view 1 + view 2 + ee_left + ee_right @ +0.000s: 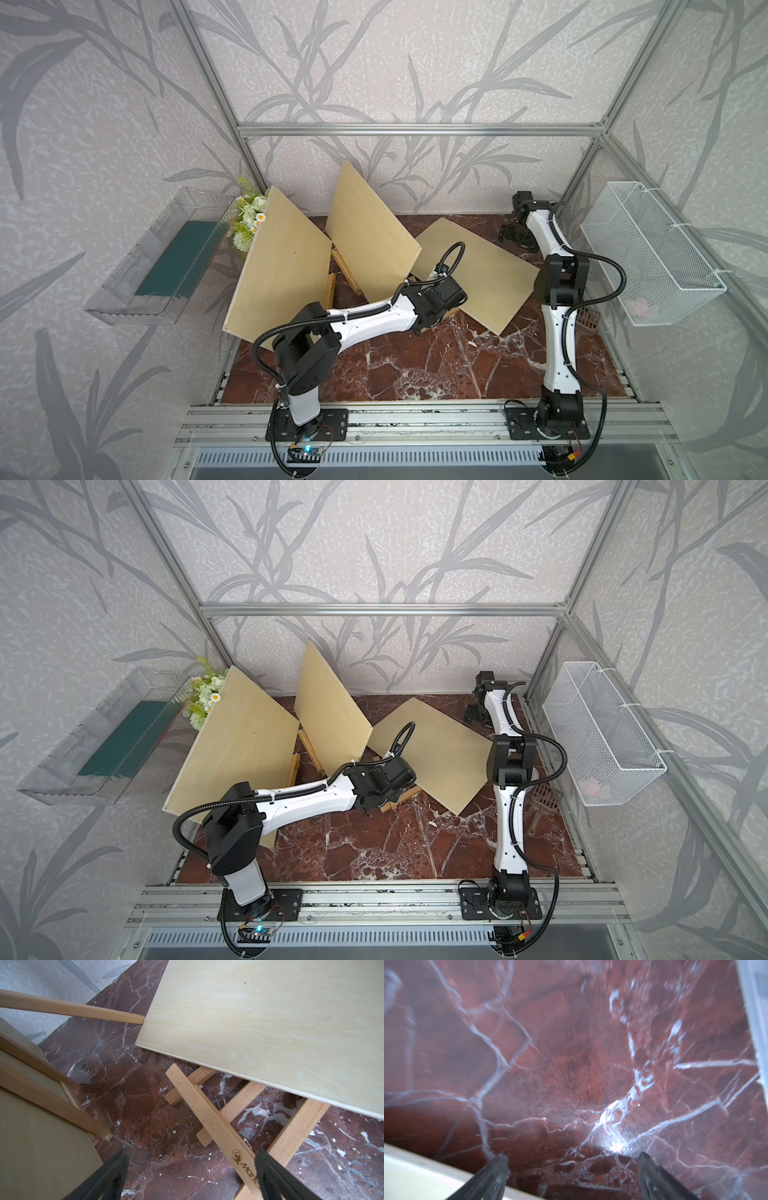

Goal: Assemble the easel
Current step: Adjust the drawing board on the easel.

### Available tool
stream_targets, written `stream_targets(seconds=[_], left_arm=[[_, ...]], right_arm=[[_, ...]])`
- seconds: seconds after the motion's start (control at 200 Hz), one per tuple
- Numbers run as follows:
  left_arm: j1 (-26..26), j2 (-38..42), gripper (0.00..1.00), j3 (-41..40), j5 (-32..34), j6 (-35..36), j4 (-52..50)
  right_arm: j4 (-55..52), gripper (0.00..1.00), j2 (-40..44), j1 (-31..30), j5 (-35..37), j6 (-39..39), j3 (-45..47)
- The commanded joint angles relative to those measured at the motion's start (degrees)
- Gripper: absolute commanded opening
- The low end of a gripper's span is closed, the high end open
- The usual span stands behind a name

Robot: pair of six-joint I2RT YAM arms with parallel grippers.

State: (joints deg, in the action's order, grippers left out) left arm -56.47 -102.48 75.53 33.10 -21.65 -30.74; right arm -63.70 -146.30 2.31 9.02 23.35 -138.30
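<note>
By our judgement we are looking at an early stage. The easel (299, 1126) is lying collapsed on the counter (415, 374), right of centre in both top views. A flat board (478, 274) is resting over most of it, so only some strip ends and the branded crossbar (209, 1120) are showing. Toward the left of the frame a left board (278, 266) and a middle board (370, 237) are leaning up with wooden strips beside them. They may be sitting on stands already set up, but we are not seeing that clearly. The left pincer (192, 1155) is hovering released above the easel's exposed end and gripping nothing. The right pincer (573, 1156) is hanging released over bare counter in the upper right of the top views, close beside the flat board's edge. What we are judging as left to do: clearing the board, raising the frame and spreading its legs. The easel's long axis is lying flat, seemingly running from lower left to upper right in a top view, with its exposed ends pointing toward the left pincer. We are unable to tell which end is the head.
</note>
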Motion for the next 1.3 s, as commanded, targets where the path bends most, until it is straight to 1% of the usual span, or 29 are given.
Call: stream_targets(seconds=[0.0,0.195,0.345,0.59,0.79,0.91,1.01,1.125,1.2,1.295], left_arm=[[1.0,1.7,0.96,-0.6,0.4,-1.5,0.2],[1.3,1.6,0.96,-1.0,-0.3,-1.5,1.0],[1.8,1.5,0.96,-2.2,-1.7,-1.6,2.3],[2.2,0.5,0.96,-2.4,-2.9,-1.6,2.6],[2.5,-0.2,0.96,-2.2,-3.1,-1.5,2.4],[2.7,-0.3,0.96,-2.2,-2.7,-1.5,2.2],[2.9,0.0,0.96,-2.6,-1.7,-1.3,2.2],[3.2,-0.3,0.96,-2.9,-0.5,0.1,2.3],[3.2,-1.2,0.96,-2.7,1.4,1.3,1.2],[3.1,-1.6,0.96,-2.5,3.6,1.0,-0.1]], right_arm=[[-0.2,0.95,2.8,0.0,1.0,-1.2,6.1],[1.6,0.95,8.6,-0.1,1.2,-1.4,15.3],[6.9,0.95,14.6,-0.1,0.3,-0.9,27.7],[14.0,0.95,24.1,-0.1,-3.7,-0.6,45.9],[16.5,0.95,29.7,-0.1,-7.1,0.1,55.0],[18.5,0.95,33.4,-0.1,-7.2,1.0,59.2],[18.2,0.95,35.4,-0.1,-6.8,0.8,59.6],[18.5,0.95,38.2,-0.2,-8.0,1.5,60.3],[19.0,0.95,39.7,-0.2,-9.2,1.9,60.6],[18.8,0.95,41.2,-0.4,-9.6,1.8,60.3]])
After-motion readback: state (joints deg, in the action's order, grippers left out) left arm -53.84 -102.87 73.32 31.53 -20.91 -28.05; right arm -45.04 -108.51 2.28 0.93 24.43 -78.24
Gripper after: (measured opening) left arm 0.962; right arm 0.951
